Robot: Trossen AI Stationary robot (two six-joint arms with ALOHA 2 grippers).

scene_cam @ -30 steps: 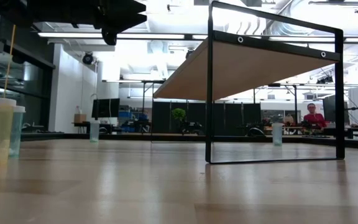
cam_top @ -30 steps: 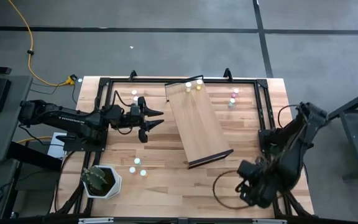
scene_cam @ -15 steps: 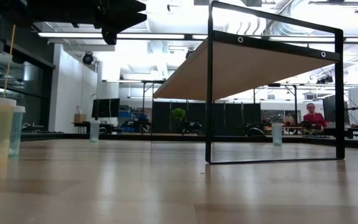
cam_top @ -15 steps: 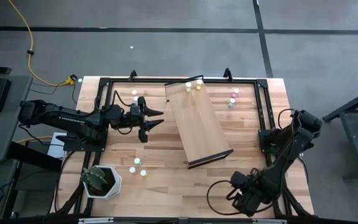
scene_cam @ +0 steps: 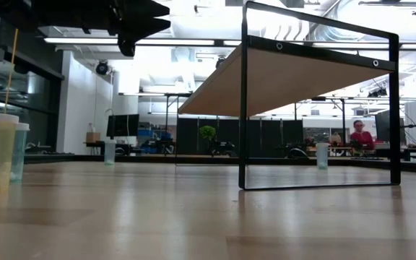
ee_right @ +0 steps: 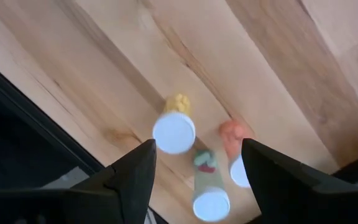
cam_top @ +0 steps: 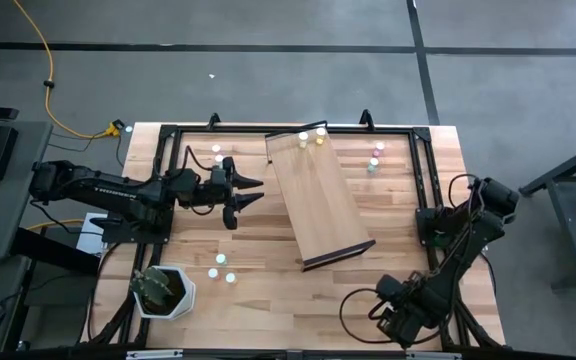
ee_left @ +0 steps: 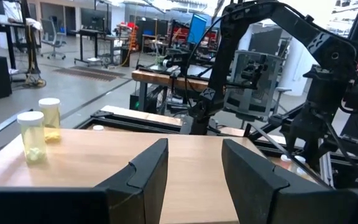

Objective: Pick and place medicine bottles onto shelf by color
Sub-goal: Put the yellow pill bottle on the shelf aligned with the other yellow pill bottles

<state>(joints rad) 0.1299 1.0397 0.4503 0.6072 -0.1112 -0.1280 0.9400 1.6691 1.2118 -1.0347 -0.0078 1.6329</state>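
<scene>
The shelf [cam_top: 318,195] is a tilted light-wood board with a dark frame, at the table's middle; two bottles [cam_top: 311,138] stand at its far end. My left gripper [cam_top: 258,192] is open and empty, level, just left of the shelf; its wrist view [ee_left: 194,168] looks across the board to two yellow bottles [ee_left: 31,137]. My right gripper [cam_top: 393,318] is open at the near right, pointing down. Its fingers [ee_right: 135,180] stand above a yellow bottle [ee_right: 174,130], a teal bottle [ee_right: 207,186] and a pink bottle [ee_right: 235,155], all on the tabletop, and touch none.
More bottles stand at the far right [cam_top: 376,157], the far left [cam_top: 221,154] and the near left [cam_top: 220,268]. A white pot with a plant [cam_top: 163,290] stands at the near left corner. The table's dark frame edge [ee_right: 17,124] runs close by the three bottles.
My right gripper has gone toward the table's near edge and a little toward the left, and now hangs above the three bottles. The shelf and the bottles have stayed in place.
</scene>
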